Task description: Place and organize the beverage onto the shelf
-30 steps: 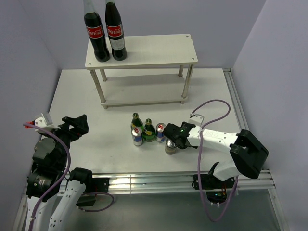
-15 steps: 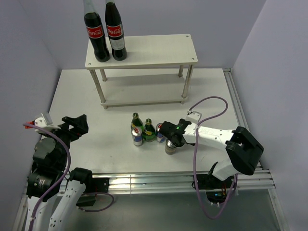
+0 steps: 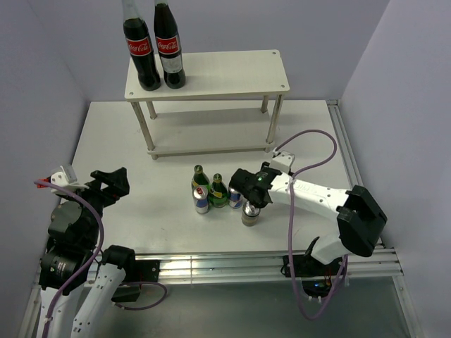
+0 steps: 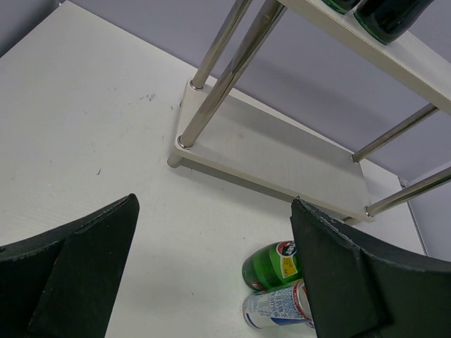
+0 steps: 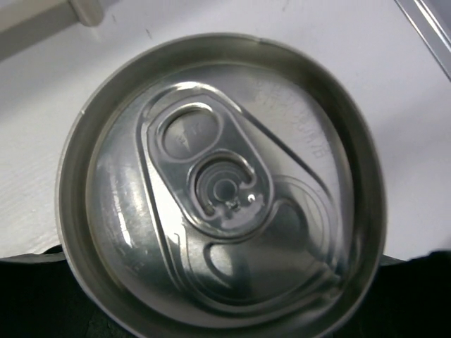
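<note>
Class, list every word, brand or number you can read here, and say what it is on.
"Coca-Cola": left cola bottle, red label.
"Coca-Cola": right cola bottle, red label.
green bottle label: too blurred.
blue-and-silver can print: unreadable.
can lid stamping: too faint to read.

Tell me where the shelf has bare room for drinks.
Top board: bare right of the cola bottles. Lower board: bare end to end. Crowded: the drink cluster on the table, where the right end effector sits over a can.
</note>
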